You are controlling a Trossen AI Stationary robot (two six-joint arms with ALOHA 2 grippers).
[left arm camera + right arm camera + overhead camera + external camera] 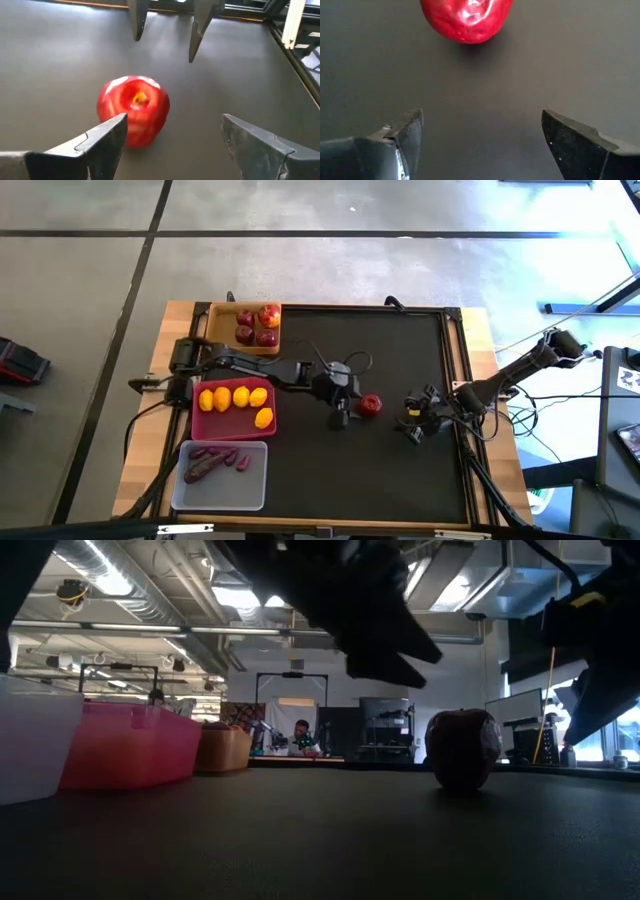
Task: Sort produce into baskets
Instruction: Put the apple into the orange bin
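One red apple rests on the black mat at the table's middle; it also shows in the low view, the left wrist view and the right wrist view. My left gripper is open just left of it, above the mat. My right gripper is open to the apple's right, empty. The wooden tray holds four apples, the pink tray several lemons, the whitish tray purple roots.
The three trays stand in a column along the table's left side. The black mat is bare around the apple and toward the near edge. Cables run over the left arm. People and desks show in the room behind.
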